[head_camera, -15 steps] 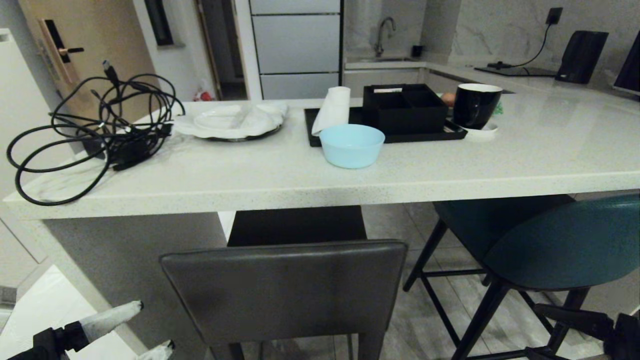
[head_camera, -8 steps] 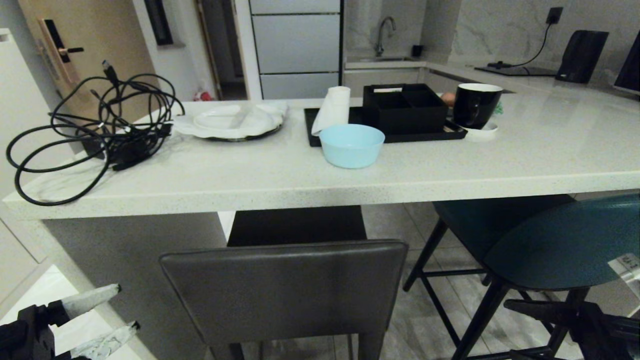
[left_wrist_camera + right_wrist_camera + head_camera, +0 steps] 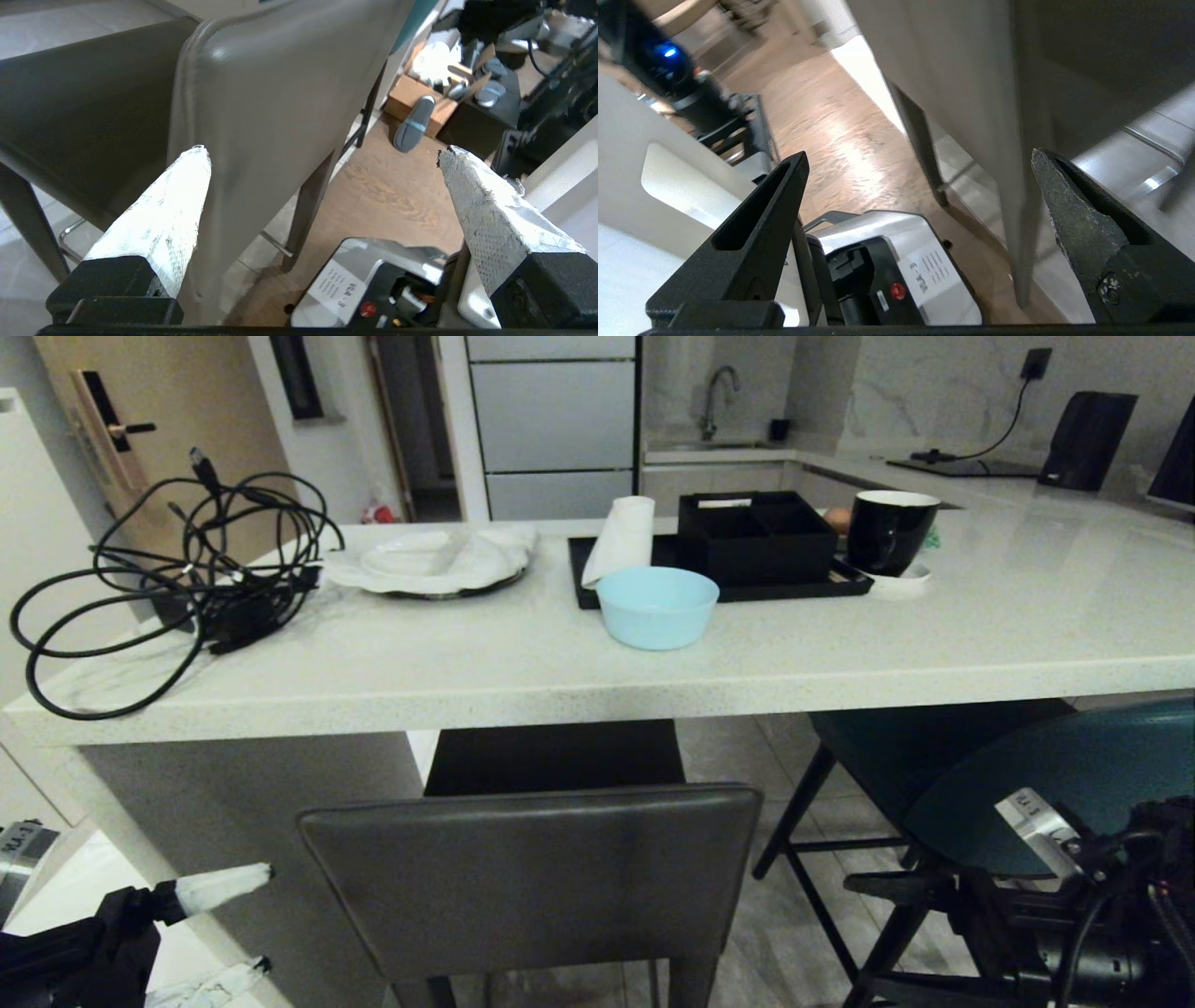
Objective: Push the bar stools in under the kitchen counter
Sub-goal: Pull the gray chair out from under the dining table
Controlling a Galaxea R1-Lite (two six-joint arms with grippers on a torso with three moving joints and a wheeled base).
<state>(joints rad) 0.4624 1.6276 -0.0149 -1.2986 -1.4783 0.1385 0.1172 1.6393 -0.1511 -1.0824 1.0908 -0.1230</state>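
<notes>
The dark grey bar stool (image 3: pixel 532 877) stands in front of me, its seat partly under the white kitchen counter (image 3: pixel 560 672). The teal bar stool (image 3: pixel 1055 784) stands to its right, seat also partly under the slab. My left gripper (image 3: pixel 270 917) hovers low, left of the grey back, open and apart from it. The left wrist view shows its white fingers (image 3: pixel 173 205) spread before the grey back (image 3: pixel 261 116). My right gripper (image 3: pixel 859 931) is open between the two stools, in front of the teal one. In the right wrist view that gripper (image 3: pixel 917 156) faces the grey back's edge (image 3: pixel 971 93).
On the counter lie a tangle of black cables (image 3: pixel 177 588), a white plate (image 3: pixel 429 560), a blue bowl (image 3: pixel 656 607), a black tray with a box (image 3: pixel 747 541) and a black mug (image 3: pixel 887 532). A cardboard box of shoes (image 3: pixel 420 107) sits on the floor behind.
The right arm has risen into view and reached left, now covering part of the teal stool. The left gripper has shifted slightly beside the grey back. Neither stool has moved.
</notes>
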